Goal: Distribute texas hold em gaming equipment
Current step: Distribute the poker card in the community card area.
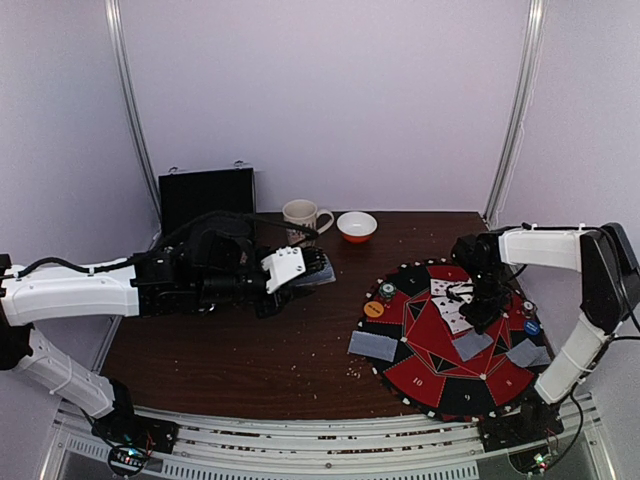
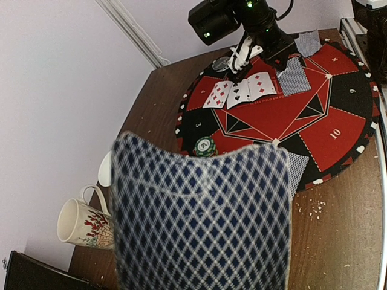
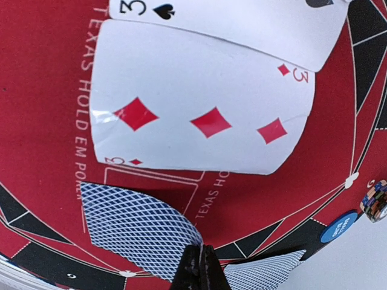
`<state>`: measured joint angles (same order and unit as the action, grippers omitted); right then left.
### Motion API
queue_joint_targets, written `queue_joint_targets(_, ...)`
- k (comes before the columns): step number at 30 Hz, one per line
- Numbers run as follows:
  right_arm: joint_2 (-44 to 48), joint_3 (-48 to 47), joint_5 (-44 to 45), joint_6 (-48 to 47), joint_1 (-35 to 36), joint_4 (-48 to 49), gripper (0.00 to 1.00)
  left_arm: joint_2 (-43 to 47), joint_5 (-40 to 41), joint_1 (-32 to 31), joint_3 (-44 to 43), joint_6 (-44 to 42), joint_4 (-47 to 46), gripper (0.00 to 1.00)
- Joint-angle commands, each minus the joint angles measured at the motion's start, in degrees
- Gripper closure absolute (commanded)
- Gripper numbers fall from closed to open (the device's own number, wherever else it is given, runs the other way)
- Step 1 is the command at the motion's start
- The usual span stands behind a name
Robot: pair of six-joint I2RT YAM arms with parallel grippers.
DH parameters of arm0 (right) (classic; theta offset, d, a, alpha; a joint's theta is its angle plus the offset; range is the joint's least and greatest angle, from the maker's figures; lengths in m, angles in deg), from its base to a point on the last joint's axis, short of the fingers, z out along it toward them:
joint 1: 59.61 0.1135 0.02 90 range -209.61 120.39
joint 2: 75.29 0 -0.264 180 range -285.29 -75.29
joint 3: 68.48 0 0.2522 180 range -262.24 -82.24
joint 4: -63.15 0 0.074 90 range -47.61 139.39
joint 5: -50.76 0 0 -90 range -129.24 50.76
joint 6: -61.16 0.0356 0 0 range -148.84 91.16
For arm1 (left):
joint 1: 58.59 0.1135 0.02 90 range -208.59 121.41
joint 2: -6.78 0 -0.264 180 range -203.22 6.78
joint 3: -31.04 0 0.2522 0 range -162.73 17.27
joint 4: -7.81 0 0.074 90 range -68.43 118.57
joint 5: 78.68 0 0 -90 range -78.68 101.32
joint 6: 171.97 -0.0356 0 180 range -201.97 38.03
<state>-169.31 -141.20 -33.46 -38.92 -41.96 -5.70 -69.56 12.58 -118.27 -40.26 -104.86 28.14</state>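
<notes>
We are gripping a card [image 2: 199, 223] in our left claw [image 1: 318, 272]; the mat [image 2: 338, 130] is lying ahead, under our clenched right claw [image 3: 199, 269].

Soft even light, nearest card [image 2: 199, 217] blurred

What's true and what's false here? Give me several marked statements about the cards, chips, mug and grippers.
The left gripper holds a blue-backed card. True.
The three of diamonds lies face down. False: it lies face up on the mat.
The mug stands on the mat. False: it stands off it, beside the bowl.
The right gripper is shut. True.
A green-white chip lies on the mat. True.
</notes>
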Motion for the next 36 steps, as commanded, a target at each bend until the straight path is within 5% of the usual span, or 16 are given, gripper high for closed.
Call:
queue_joint_targets(1, -2.66, 0.10, 1.90, 1.32, -1.42, 0.66, 1.00, -0.26, 0.06, -0.26, -0.66, -0.63, -2.17, 0.68)
queue_joint_targets(36, -7.41, -3.07, -2.68, 0.59, -6.26, 0.95, 1.00, -0.53, 0.55, -0.26, -0.65, -0.86, -2.09, 0.68)
